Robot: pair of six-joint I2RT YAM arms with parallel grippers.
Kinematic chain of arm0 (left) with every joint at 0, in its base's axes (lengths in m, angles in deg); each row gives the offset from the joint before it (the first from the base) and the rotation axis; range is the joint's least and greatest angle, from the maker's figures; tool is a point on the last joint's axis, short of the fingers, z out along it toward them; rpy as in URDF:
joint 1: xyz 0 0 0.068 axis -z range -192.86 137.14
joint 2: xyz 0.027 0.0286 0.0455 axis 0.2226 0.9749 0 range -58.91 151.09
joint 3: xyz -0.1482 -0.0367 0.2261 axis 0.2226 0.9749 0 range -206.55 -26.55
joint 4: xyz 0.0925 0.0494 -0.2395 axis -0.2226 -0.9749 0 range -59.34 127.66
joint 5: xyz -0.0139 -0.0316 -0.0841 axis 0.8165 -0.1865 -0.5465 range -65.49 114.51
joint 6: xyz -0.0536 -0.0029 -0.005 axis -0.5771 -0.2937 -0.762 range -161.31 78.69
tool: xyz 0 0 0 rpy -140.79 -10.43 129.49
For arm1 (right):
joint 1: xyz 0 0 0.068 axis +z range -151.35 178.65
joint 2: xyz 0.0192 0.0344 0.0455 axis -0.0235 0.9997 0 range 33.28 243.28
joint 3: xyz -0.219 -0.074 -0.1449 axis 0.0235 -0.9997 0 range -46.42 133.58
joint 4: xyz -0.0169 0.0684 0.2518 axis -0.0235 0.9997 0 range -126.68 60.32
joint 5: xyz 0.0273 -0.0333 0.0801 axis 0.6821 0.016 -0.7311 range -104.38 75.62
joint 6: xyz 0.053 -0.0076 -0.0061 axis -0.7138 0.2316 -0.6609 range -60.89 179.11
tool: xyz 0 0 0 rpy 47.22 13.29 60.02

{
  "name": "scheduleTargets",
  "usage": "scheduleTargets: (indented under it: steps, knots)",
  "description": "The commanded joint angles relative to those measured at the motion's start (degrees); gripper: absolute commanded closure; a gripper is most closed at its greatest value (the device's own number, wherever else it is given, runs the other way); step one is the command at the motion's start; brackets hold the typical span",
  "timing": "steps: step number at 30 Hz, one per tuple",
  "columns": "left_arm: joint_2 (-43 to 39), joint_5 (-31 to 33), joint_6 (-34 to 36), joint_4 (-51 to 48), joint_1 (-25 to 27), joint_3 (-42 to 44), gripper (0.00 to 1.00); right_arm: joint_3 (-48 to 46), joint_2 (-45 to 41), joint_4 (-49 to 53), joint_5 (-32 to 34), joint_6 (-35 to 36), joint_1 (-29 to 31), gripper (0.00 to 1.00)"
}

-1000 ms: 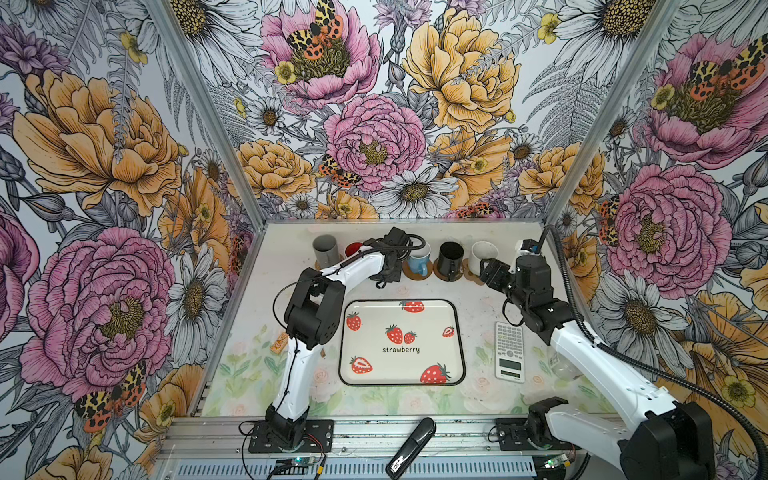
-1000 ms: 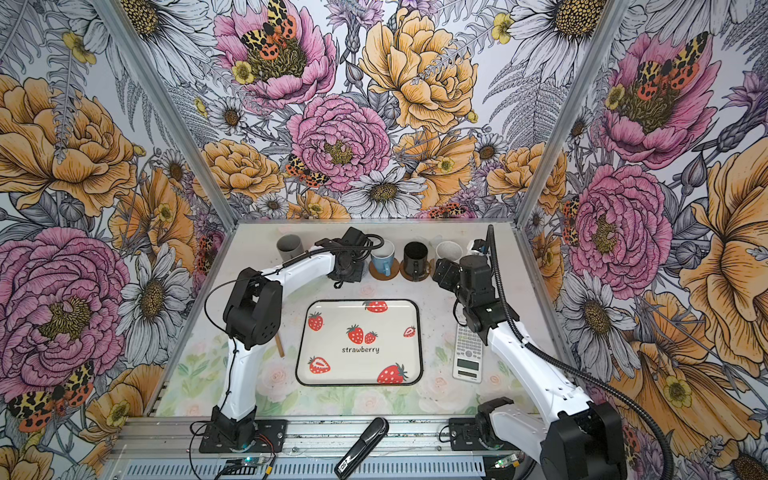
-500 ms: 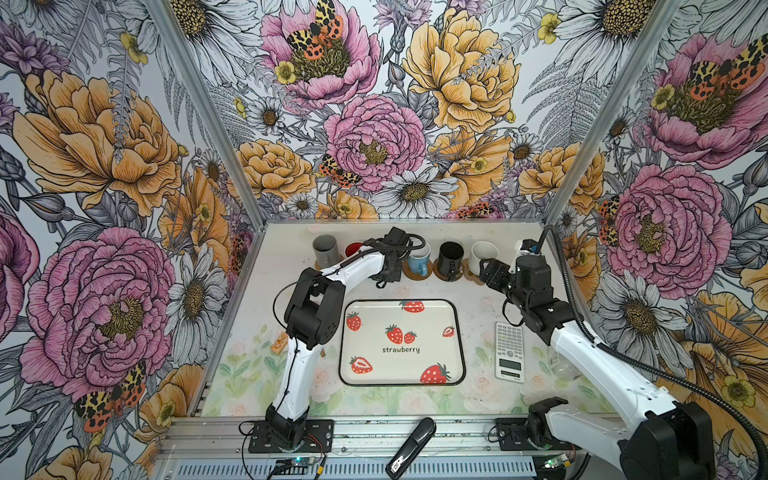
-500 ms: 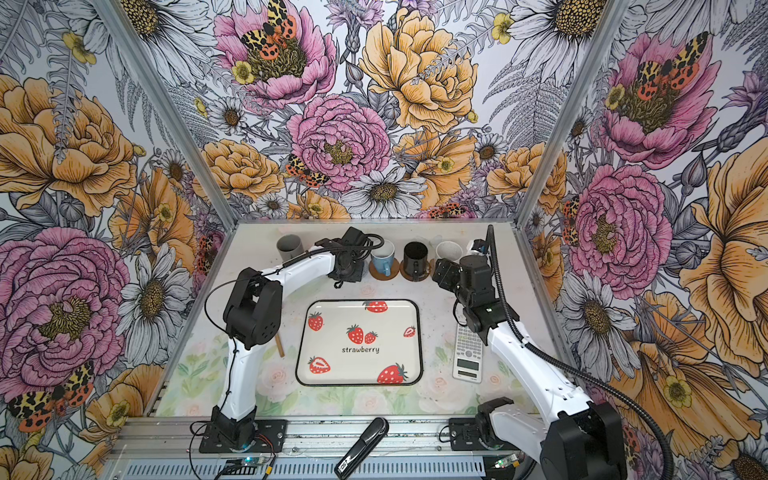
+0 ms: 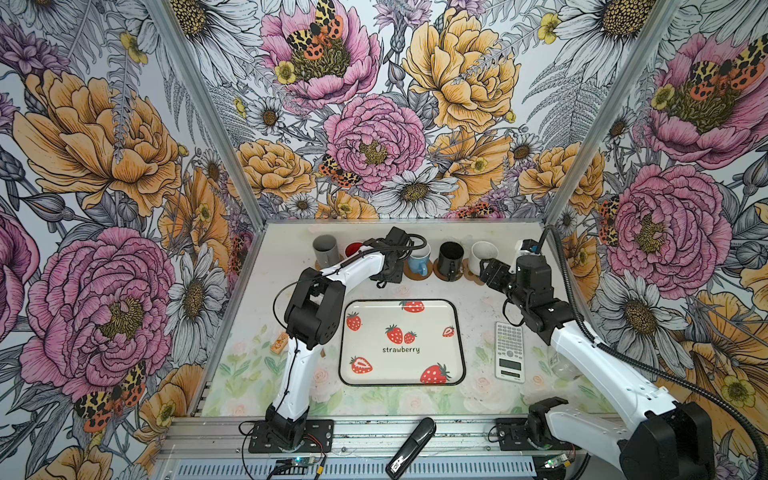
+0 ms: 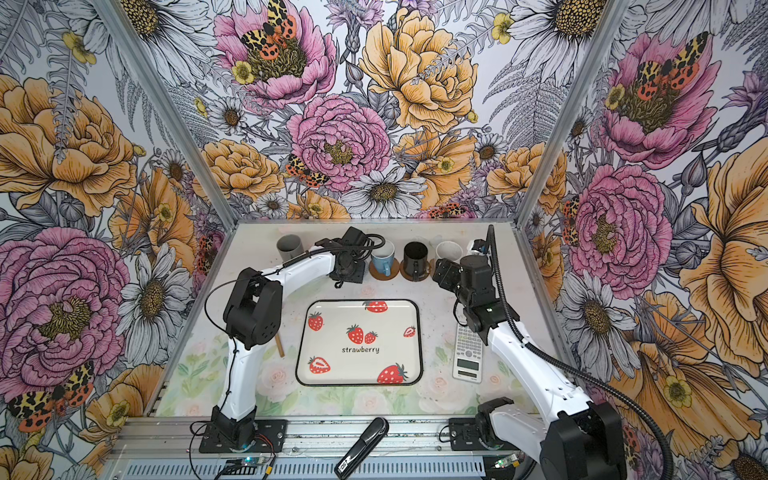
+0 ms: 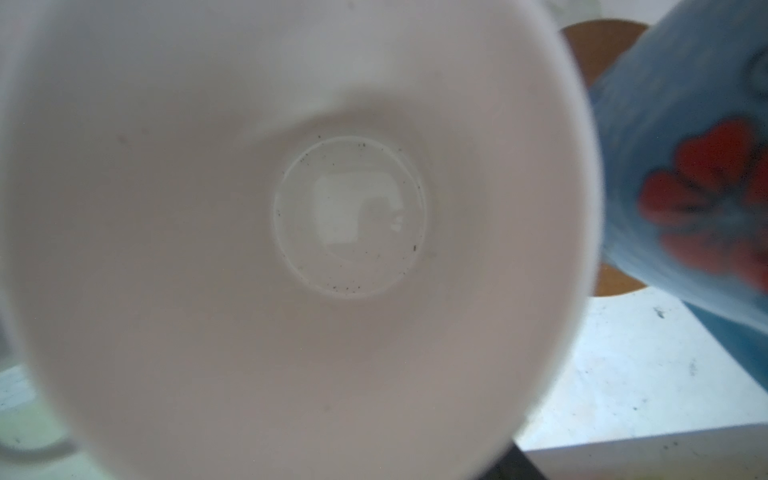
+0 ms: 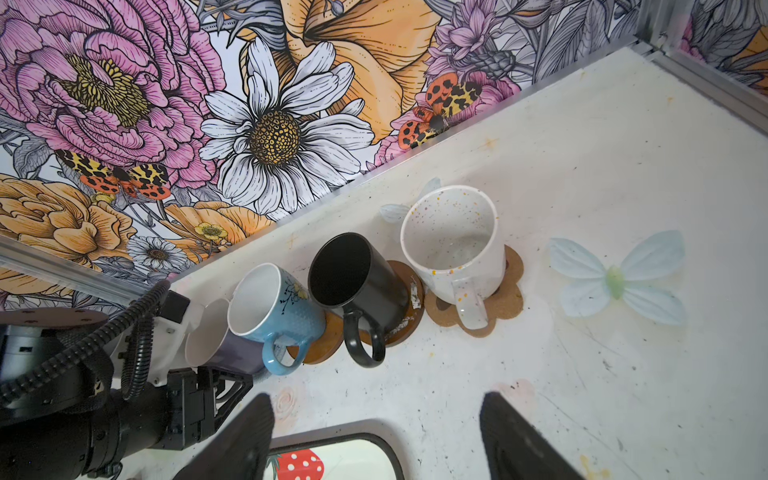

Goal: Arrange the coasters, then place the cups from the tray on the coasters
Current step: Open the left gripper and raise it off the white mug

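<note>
Cups stand in a row along the back wall: grey [image 5: 325,249], red-inside [image 5: 353,249], blue [image 5: 417,259], black [image 5: 451,255] and speckled white [image 5: 484,253]. My left gripper [image 5: 388,272] hangs over a lavender cup [image 8: 224,345], whose white inside [image 7: 291,228] fills the left wrist view; its jaws are hidden. Blue [image 8: 274,316] and black [image 8: 357,286] each rest on a brown disc coaster [image 8: 328,340] [image 8: 409,307]. The speckled cup [image 8: 453,245] sits on the paw-shaped coaster [image 8: 498,307]. My right gripper [image 8: 374,440] is open and empty, in front of the speckled cup. The strawberry tray [image 5: 415,374] holds no cups.
A white calculator [image 5: 509,351] lies right of the tray, under my right arm. A black stapler-like object [image 5: 411,446] lies on the front rail. A small orange item [image 5: 279,343] is left of the tray. A pale butterfly print [image 8: 615,278] marks the tabletop.
</note>
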State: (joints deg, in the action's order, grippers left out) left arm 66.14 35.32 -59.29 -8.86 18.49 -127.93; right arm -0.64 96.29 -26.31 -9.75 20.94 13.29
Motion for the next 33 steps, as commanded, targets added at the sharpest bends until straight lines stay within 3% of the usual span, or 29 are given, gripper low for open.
scheduleTargets:
  steps: [1, 13, 23, 28, 29, 33]
  knots:
    - [-1.37, -1.04, -0.18, 1.26, -0.04, 0.13, 0.37, -0.38, -0.89, -1.75, -0.48, -0.82, -0.29, 0.2]
    - [-7.57, -1.44, 0.77, 1.26, 0.89, 3.01, 0.21, -0.26, -0.19, -1.9, -1.1, -1.67, -0.3, 0.19]
    - [-18.3, 0.78, 1.56, 1.44, 1.52, 8.09, 0.09, -0.14, -0.32, -1.91, -1.55, -2.02, -0.3, 0.17]
    - [-27.88, 6.73, 2.3, 2.18, 1.96, 12.57, 0.01, -0.68, -1.65, -1.69, -0.7, -1.13, -0.41, 0.14]
    - [-29.96, 8.06, 2.63, 2.72, 2.12, 13.96, 0.01, -0.84, -2.11, -1.66, -0.4, -0.75, -0.62, 0.01]
    - [-40.67, 14.48, 3.16, 6.82, 1.89, 22.63, 0.01, -1.01, -3.99, -1.06, -0.08, 1.21, -1.88, 0.0]
